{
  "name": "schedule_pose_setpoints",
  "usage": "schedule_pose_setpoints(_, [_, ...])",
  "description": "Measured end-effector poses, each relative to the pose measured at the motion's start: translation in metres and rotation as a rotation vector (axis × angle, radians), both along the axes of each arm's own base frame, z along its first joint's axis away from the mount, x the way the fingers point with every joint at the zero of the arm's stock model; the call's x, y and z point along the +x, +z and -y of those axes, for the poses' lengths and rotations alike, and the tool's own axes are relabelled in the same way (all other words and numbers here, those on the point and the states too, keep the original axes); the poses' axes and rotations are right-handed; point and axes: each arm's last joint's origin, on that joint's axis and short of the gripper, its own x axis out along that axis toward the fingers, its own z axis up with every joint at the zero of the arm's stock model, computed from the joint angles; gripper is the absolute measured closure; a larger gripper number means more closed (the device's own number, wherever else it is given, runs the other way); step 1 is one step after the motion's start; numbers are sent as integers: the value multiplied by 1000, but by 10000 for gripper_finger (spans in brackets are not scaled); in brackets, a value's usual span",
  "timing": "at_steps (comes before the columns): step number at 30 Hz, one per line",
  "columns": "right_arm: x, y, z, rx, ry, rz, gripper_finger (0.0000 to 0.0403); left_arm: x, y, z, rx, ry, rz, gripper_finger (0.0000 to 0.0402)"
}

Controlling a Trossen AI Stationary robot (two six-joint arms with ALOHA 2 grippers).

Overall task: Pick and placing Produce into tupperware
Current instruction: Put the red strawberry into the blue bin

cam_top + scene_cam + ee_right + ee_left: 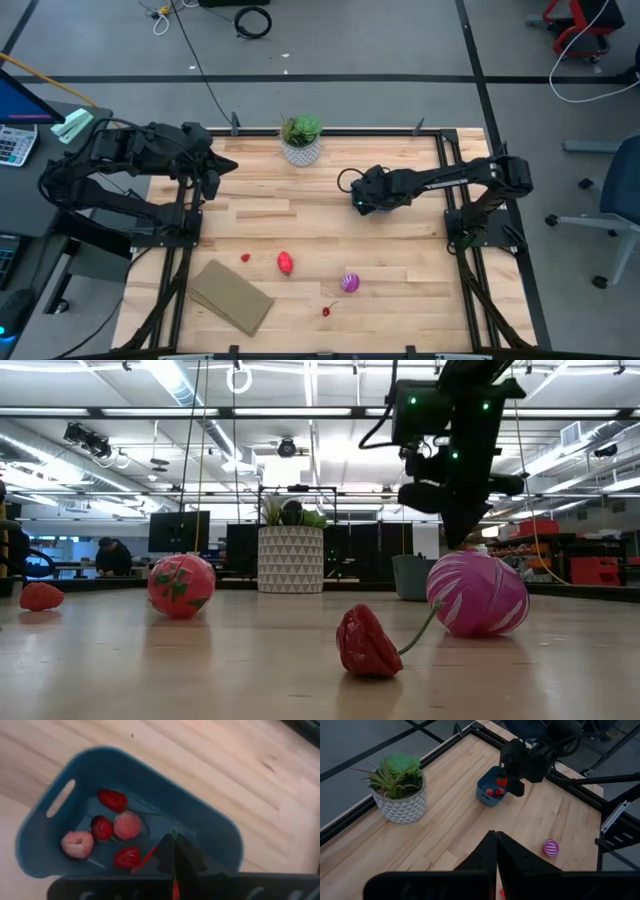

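Note:
The teal-blue tupperware [125,815] sits on the table's right half and holds several red and pink toy fruits [112,800]. My right gripper [503,784] hangs over it, shut on a small red toy fruit. Loose produce lies on the near part of the table: a purple-and-white striped piece [349,283], a red strawberry-like piece [285,263], a tiny red piece [245,257] and a stemmed cherry-like one [327,310]. My left gripper [216,170] waits shut at the left edge, touching nothing. My right gripper pinches a small red toy fruit [501,780] between its two fingers, coming from above and pointing down. The fruit is lifted clear over the tub's inside. In the right wrist view only a green tip [174,833] and a red sliver [175,890] show past the shut fingers.
A green plant in a white patterned pot [300,142] stands at the far edge, left of the tub. A flat tan slab [231,296] lies at the near left. Black frame rails [460,210] run along the table's sides. Bare wood lies between the tub and the loose produce.

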Motion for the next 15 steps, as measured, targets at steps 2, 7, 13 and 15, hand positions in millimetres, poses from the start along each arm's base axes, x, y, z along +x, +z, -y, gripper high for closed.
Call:
schedule_pose_setpoints(2, [2, -5, 0, 10, 1, -16, 400, 0, 0, 0, 0, 0, 0, 387])
schedule_pose_setpoints(7, [5, -14, 0, 18, 1, -43, 400, 0, 0, 0, 0, 0, 0, 378])
schedule_pose_setpoints(13, [6, -14, 0, 18, 2, -28, 398, 0, 0, 0, 0, 0, 0, 382])
schedule_pose_setpoints(15, [7, -14, 0, 19, 3, -21, 394, 0, 0, 0, 0, 0, 0, 386])
